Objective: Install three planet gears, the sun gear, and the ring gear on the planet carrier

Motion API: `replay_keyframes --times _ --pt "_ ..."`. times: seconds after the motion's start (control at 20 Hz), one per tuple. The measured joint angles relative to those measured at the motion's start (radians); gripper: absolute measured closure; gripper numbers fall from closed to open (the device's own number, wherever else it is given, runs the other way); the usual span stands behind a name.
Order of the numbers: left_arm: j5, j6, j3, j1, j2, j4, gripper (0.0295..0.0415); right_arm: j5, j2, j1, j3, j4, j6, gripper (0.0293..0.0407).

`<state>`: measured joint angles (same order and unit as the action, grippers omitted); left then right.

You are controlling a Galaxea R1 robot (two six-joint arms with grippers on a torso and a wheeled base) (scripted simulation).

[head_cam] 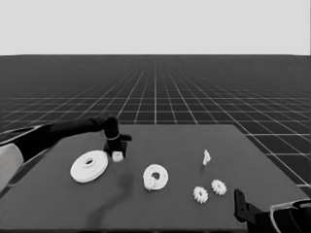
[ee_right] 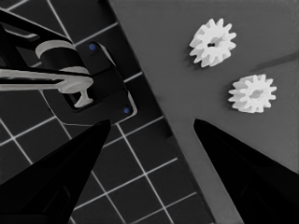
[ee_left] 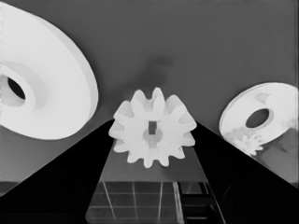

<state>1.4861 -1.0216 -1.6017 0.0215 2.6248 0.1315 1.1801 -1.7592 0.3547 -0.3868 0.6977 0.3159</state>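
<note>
Near the bottom right sit two spiky gears and the parked right gripper, fingers apart. Mid-frame, the smaller round part carries one gear. Farther left, the left gripper pinches another gear beside the smooth, flat larger round part.

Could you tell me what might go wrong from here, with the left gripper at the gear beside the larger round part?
1. The left gripper has a gear between its fingertips, close beside the larger round part; lifting or swinging could nudge that part.
2. One gear already sits on the smaller round part; a careless placement might knock it off.
3. The grip appears to be on the gear's teeth, so it might tilt or slip.
</note>
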Motion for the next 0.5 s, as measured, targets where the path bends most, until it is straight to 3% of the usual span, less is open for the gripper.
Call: replay_keyframes --times 0.2,0.5 --pt "0.026 -0.176 -0.202 0.001 0.381 0.012 0.0398 0.0 0.0 0.0 0.0 0.0 0.0 0.0315" --pt "0.024 -0.164 -0.281 0.001 0.446 0.011 0.0398 0.0 0.0 0.0 0.0 0.0 0.0 0.0315"
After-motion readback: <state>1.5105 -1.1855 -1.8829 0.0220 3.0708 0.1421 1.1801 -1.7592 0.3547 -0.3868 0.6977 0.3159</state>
